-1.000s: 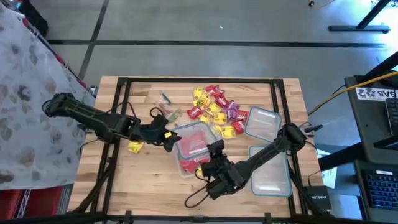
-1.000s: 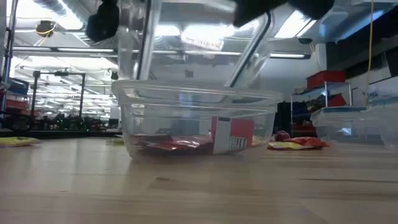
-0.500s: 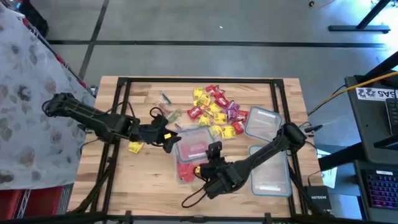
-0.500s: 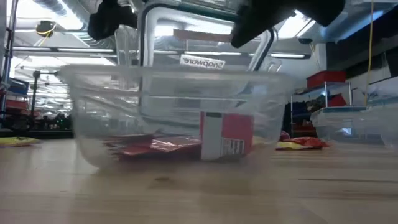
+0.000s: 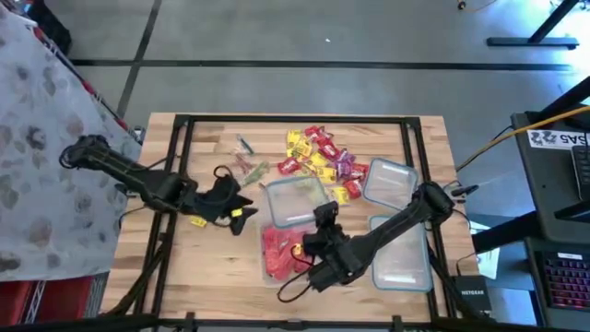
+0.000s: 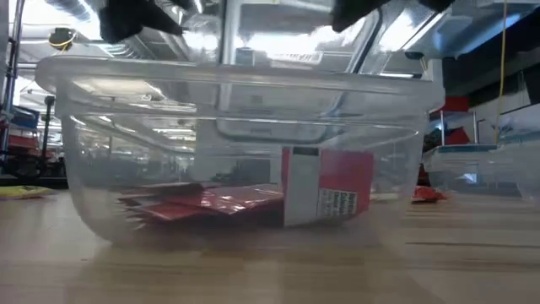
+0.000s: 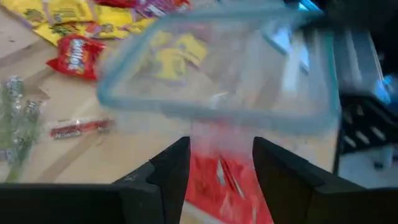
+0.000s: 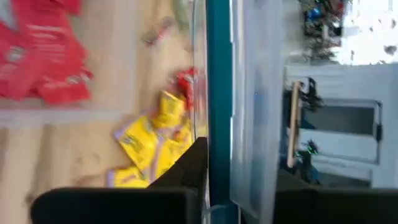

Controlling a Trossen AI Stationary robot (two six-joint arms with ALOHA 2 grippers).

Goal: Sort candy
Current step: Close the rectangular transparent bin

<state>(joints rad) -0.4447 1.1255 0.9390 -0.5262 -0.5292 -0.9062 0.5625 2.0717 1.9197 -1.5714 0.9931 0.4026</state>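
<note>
The candy lies as a heap of red, yellow and purple pieces at the table's far middle. A clear container holding red pieces stands on its base near the front edge. Its teal-rimmed clear lid hangs just beyond it, with my right gripper shut on it. My left gripper is open to the lid's left, nothing between its fingers. A yellow piece lies beside it. My right gripper pinches the lid's teal rim between its two fingers, at the lid's edge toward the table's right. The fingers come from the near right, about level. The lid is lifted off the container.
Two more clear containers stand at the right. A few silvery pieces lie at the far left of the heap, and another yellow piece lies left of my left gripper. A black frame borders the table.
The container with the red pieces has slid toward the table's near edge, out from under the lid, which stays held at about the same spot. My left gripper has drawn back toward the table's left edge, away from the container.
</note>
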